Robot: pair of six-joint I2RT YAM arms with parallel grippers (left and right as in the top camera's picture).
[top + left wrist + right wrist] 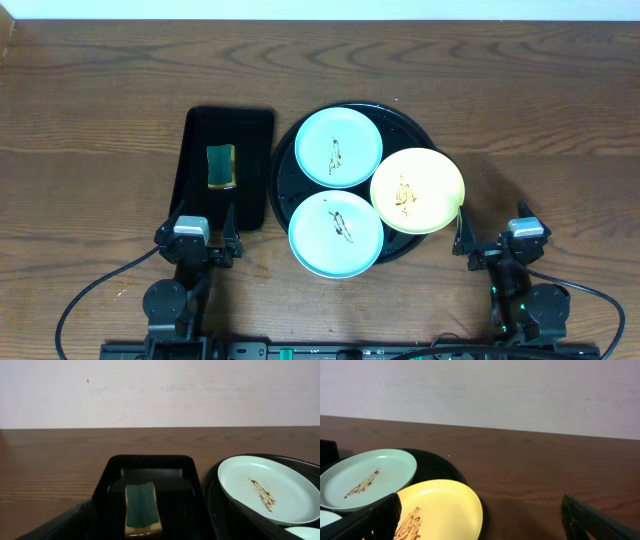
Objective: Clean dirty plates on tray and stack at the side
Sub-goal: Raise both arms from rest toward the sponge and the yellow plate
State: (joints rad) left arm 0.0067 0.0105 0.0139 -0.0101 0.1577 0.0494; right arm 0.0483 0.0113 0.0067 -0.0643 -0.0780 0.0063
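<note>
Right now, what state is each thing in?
Far blue-green plate: smeared, on the round tray.
Near blue-green plate: smeared, overhanging the tray's rim.
Yellow plate: smeared, overhanging the rim.
Sponge: lying in the rectangular tray.
Left pincer: open, empty.
Right pincer: open, empty.

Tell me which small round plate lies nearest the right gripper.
The pale yellow round plate, overhanging the large round black tray at its right rim; both pale blue-green plates lie further left.
</note>
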